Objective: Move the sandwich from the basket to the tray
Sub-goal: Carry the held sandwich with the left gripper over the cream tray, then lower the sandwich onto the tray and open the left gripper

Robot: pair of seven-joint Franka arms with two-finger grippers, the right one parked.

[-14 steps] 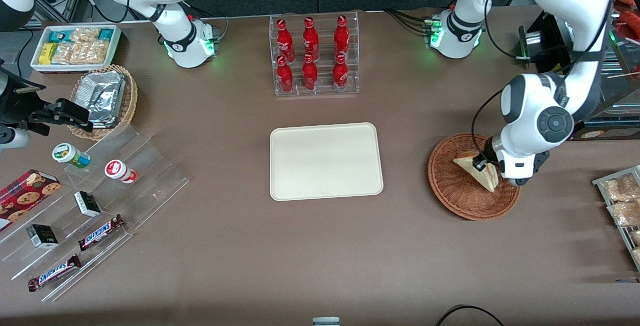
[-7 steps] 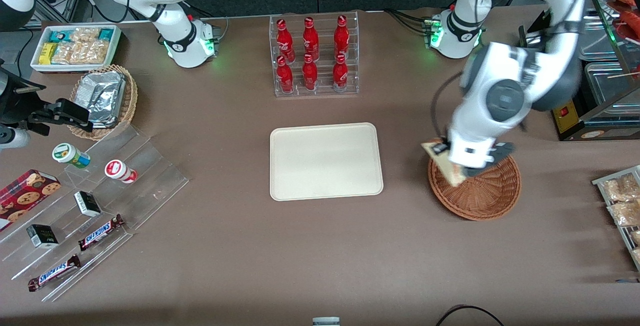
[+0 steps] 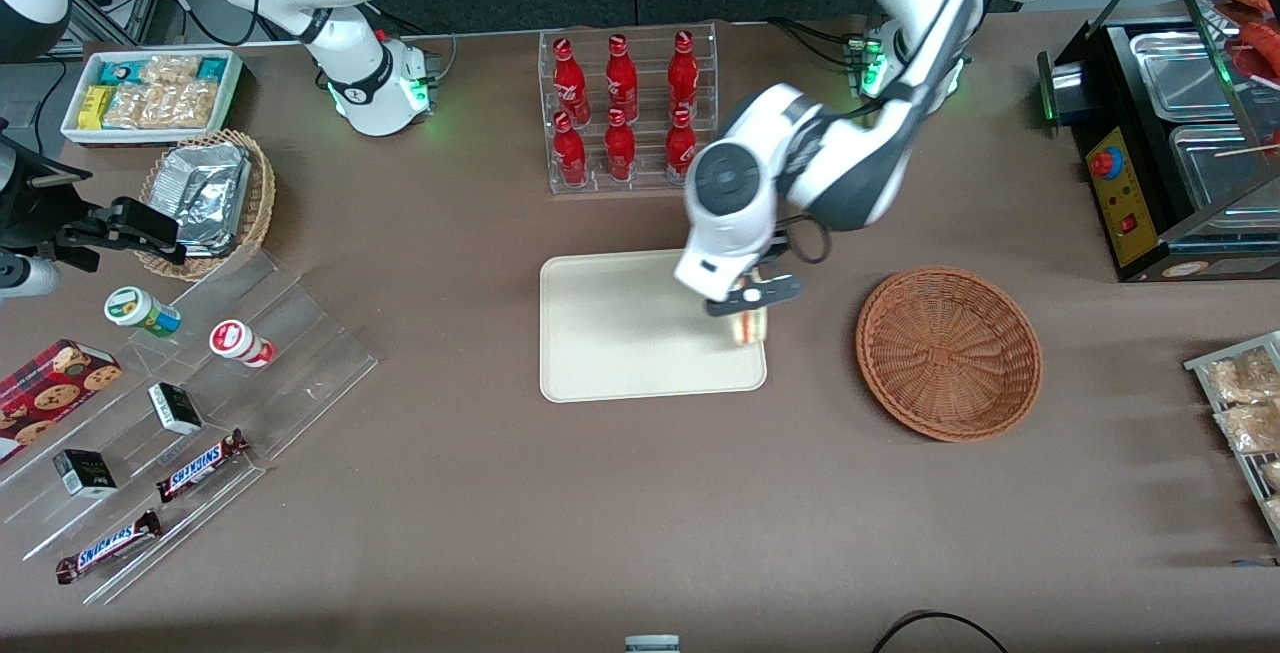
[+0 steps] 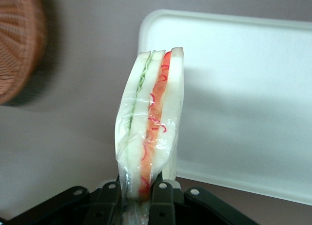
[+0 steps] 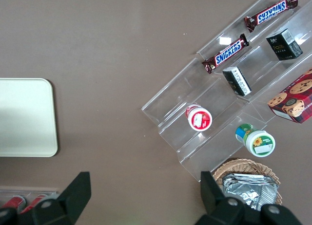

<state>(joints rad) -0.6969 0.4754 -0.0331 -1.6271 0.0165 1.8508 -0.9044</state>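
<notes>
My left gripper (image 3: 748, 305) hangs over the cream-white tray (image 3: 620, 333), above the tray edge that faces the basket, and is shut on the sandwich (image 3: 748, 325). The wrist view shows the wrapped sandwich (image 4: 150, 118) standing on edge between the two black fingers (image 4: 164, 200) of the gripper (image 4: 140, 198), its green and red-orange filling stripes facing the camera, with the tray (image 4: 243, 88) beneath it. The reddish-brown wicker basket (image 3: 948, 351) sits with nothing in it, toward the working arm's end of the table, and its rim (image 4: 19, 45) also shows in the wrist view.
A clear rack of red bottles (image 3: 626, 113) stands farther from the front camera than the tray. Toward the parked arm's end lie a clear stepped stand (image 3: 190, 413) with snacks, a tan basket with a foil pack (image 3: 205, 198) and a white bin of packets (image 3: 150, 95).
The gripper lifted the sandwich out of the basket and carried it sideways to above the tray's edge. The basket now holds nothing.
</notes>
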